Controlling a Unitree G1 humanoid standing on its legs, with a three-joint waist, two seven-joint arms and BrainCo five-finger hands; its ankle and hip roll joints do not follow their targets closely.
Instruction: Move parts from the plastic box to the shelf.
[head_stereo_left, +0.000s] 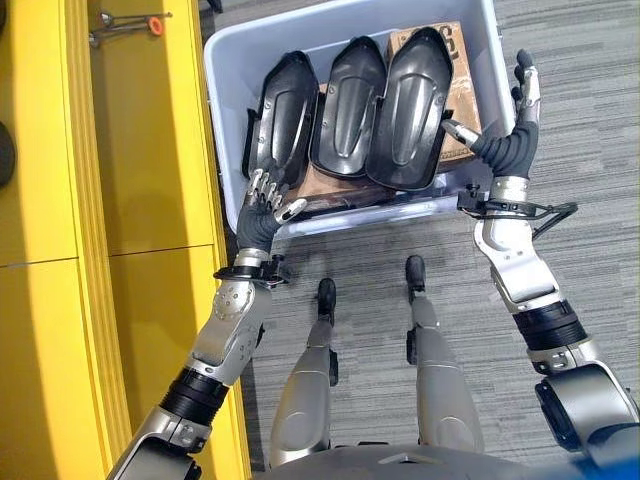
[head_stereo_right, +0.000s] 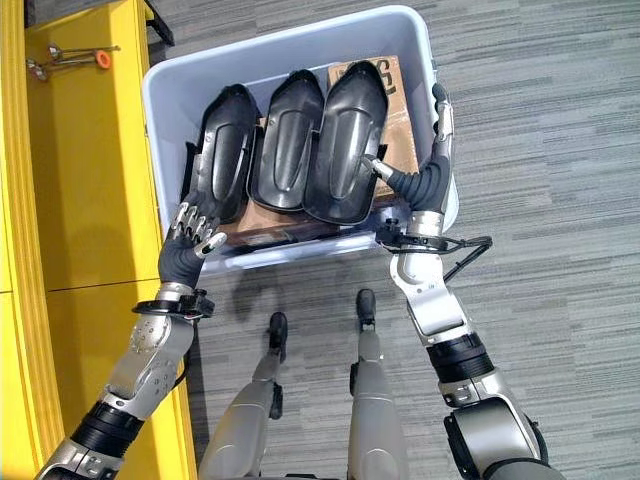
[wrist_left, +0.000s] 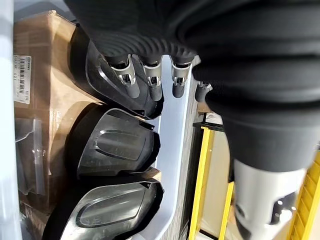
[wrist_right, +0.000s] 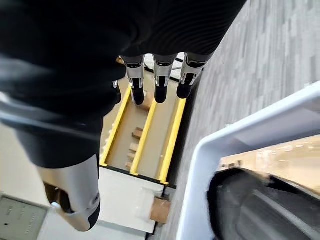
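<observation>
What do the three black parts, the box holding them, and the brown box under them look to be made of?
The three black parts look like moulded plastic with a semi-gloss finish: smooth contours, soft highlights. The plastic box appears to be pale, slightly translucent plastic with a rounded rim. The brown box under them looks like matte corrugated cardboard, printed. The shelf beside it seems to be painted yellow metal, though that is less certain.

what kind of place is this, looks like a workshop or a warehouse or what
Probably a workshop or parts-handling area: a yellow shelf with a small tool on it, and a plastic box on grey carpeted floor holding black moulded parts over a cardboard carton.
</observation>
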